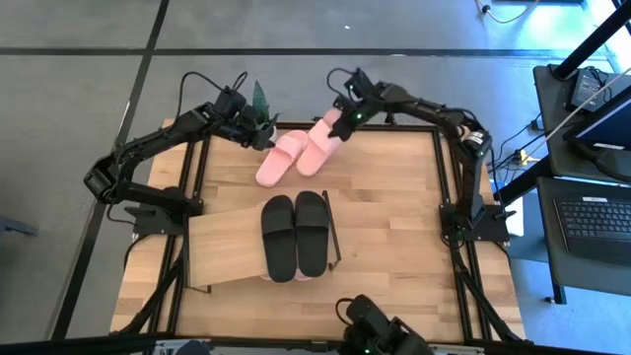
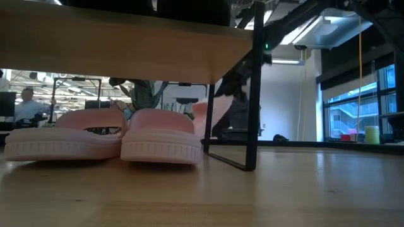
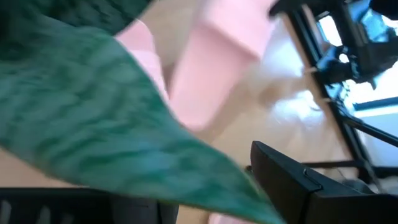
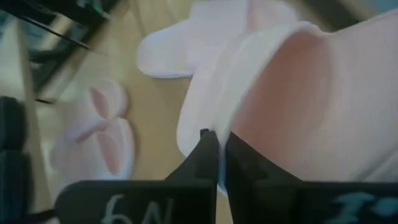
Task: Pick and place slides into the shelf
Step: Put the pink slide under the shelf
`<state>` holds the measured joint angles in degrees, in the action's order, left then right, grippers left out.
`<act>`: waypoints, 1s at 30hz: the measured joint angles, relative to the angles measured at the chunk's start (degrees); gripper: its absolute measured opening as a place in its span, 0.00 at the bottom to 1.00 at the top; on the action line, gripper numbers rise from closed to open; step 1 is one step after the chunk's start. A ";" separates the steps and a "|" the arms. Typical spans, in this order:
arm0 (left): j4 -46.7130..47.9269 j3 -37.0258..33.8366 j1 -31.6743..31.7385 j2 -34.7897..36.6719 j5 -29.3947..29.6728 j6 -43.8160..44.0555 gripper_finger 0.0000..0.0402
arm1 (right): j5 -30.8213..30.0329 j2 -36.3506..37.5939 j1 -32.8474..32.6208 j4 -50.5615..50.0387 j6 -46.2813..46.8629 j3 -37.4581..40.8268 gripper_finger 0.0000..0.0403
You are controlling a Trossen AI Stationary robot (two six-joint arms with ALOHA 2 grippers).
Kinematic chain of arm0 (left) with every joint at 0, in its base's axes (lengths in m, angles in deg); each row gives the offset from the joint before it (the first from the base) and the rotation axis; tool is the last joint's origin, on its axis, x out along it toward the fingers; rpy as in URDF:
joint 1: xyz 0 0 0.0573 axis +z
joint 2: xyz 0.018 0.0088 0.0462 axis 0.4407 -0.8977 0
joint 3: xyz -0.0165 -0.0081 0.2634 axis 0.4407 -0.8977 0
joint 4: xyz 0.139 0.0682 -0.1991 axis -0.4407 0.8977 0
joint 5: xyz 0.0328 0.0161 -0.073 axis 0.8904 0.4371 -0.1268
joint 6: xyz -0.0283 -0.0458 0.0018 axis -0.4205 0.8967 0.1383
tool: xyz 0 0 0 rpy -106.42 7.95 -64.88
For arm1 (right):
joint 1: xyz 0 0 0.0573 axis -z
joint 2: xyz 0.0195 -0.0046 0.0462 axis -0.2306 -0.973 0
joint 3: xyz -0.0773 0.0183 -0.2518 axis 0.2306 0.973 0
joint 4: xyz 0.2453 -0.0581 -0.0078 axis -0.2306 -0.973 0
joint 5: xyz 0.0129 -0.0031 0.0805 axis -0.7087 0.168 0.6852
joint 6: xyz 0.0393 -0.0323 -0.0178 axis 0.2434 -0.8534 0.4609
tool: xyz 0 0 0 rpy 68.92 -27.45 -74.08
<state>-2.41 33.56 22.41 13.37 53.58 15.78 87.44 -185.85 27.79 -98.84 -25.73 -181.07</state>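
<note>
A black pair of slides [image 1: 294, 235] lies on the top board of the shelf [image 1: 222, 247]. A pale pink pair [image 2: 101, 137] stands under it on the table. At the far middle, one pink slide [image 1: 277, 160] lies flat on the table. A second pink slide [image 1: 321, 146] is raised at a slant, with my right gripper [image 1: 344, 120] shut on it. My left gripper [image 1: 260, 132] hovers open beside the far end of the lying slide, and a green leaf [image 3: 93, 118] covers most of the left wrist view. My right gripper pinches the edge of the pink slide's wide strap [image 4: 219, 122] between its two fingers, one finger [image 4: 245, 163] on the side of the strap's hollow, the other outside. It comes slanting down from the far right. The slide hangs tilted below the fingers; whether its lower end touches anything cannot be told.
A green artificial plant [image 1: 260, 99] stands at the far edge by my left gripper. The shelf's thin black end frame [image 2: 255, 94] stands upright on the table just right of the pink pair. Bare plank tabletop [image 1: 394, 212] lies right of the shelf. People and desks show beyond the table.
</note>
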 joint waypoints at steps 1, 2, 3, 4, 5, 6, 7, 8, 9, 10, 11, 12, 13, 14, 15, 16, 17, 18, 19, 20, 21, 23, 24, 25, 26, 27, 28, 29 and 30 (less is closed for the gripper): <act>0.00 0.00 0.00 0.02 -0.75 0.00 0.43 | -2.08 0.44 0.02 -3.15 -1.70 -2.01 0.03; 0.02 0.00 0.00 0.00 -1.40 -0.02 0.43 | -4.23 0.73 0.00 -5.96 -3.10 -4.04 0.03; 0.02 0.00 0.00 0.00 -1.77 -0.04 0.43 | -6.33 0.90 -0.04 -8.81 -4.59 -6.24 0.03; 0.02 0.00 0.00 0.02 -2.13 -0.04 0.43 | -8.29 0.92 -0.04 -11.46 -5.85 -8.72 0.03; 0.02 0.00 0.00 0.01 -2.39 -0.03 0.43 | -10.21 0.92 -0.07 -13.90 -7.05 -11.23 0.03; 0.00 0.00 -0.03 0.01 -2.55 -0.04 0.43 | -12.26 0.92 -0.09 -15.97 -8.16 -13.71 0.03; -0.02 0.00 -0.25 0.02 -2.58 -0.10 0.43 | -14.51 0.93 -0.12 -17.43 -8.84 -16.18 0.03; -0.18 0.00 -0.54 0.04 -2.57 -0.49 0.43 | -16.89 0.97 -0.29 -18.53 -9.28 -18.54 0.03; -0.18 0.10 -0.92 0.19 -2.53 -1.31 0.43 | -19.36 0.97 -0.51 -19.87 -9.94 -21.14 0.03; -0.04 0.48 -1.39 0.29 -2.54 -2.08 0.43 | -21.34 0.97 -0.52 -21.54 -10.28 -23.72 0.03; -0.13 1.21 -1.87 0.33 -2.60 -2.85 0.42 | -22.51 0.97 -0.52 -22.95 -10.45 -26.25 0.03; -0.33 2.04 -2.45 0.44 -2.62 -3.57 0.42 | -23.19 0.97 -0.52 -24.19 -10.48 -28.89 0.03; -0.23 2.86 -3.11 0.78 -2.61 -4.34 0.42 | -23.33 0.97 -0.51 -25.19 -10.48 -31.59 0.03; -0.10 3.85 -3.82 1.13 -2.62 -5.11 0.41 | -23.35 0.97 -0.48 -26.47 -10.48 -34.16 0.03; -0.22 5.05 -4.48 1.45 -2.62 -5.94 0.41 | -23.27 0.97 -0.48 -27.97 -10.50 -36.75 0.03; -0.44 6.16 -5.21 1.88 -2.62 -6.81 0.41 | -23.15 0.97 -0.55 -29.24 -10.50 -39.12 0.03; -0.41 7.20 -5.95 2.43 -2.61 -7.52 0.40 | -23.07 0.97 -0.79 -30.35 -10.49 -41.27 0.03; -0.27 8.34 -6.72 2.97 -2.62 -8.26 0.40 | -23.09 1.32 -1.17 -30.77 -10.45 -42.16 0.03; -0.35 9.33 -7.52 3.57 -2.62 -8.95 0.40 | -23.08 2.63 -1.67 -30.00 -10.35 -41.27 0.03; -0.38 10.21 -8.48 4.46 -2.62 -9.67 0.40 | -23.08 3.92 -1.98 -29.65 -10.24 -40.15 0.03; -0.34 10.91 -9.29 5.35 -2.62 -10.39 0.40 | -23.11 4.81 -2.64 -29.92 -10.22 -39.56 0.03; -0.34 11.95 -10.90 7.25 -2.64 -11.50 0.40 | -23.21 6.38 -3.90 -31.69 -10.11 -39.31 0.03; -0.30 12.30 -11.65 8.18 -2.65 -11.71 0.40 | -23.41 7.09 -4.78 -32.79 -10.01 -39.30 0.03; -0.20 12.52 -12.38 9.16 -2.62 -11.75 0.40 | -23.50 7.84 -5.59 -33.23 -9.69 -39.30 0.03; -0.12 12.65 -13.07 10.10 -2.60 -11.76 0.40 | -23.54 8.53 -6.44 -33.22 -8.90 -39.28 0.03; -0.04 12.68 -13.77 11.20 -2.55 -11.83 0.40 | -23.55 9.21 -7.56 -33.20 -8.45 -39.28 0.03; 0.18 12.68 -14.40 12.11 -2.49 -11.96 0.40 | -23.56 9.95 -8.61 -33.05 -8.12 -39.28 0.03; 0.47 12.68 -15.07 13.03 -2.47 -11.96 0.40 | -23.55 10.74 -9.65 -32.91 -7.39 -39.28 0.03; 1.28 12.68 -15.71 13.92 -2.39 -11.97 0.40 | -23.56 11.47 -10.85 -32.83 -6.95 -39.28 0.03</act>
<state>-1.13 46.24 6.70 27.30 51.19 3.81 63.89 -174.38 16.93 -131.67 -32.67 -220.35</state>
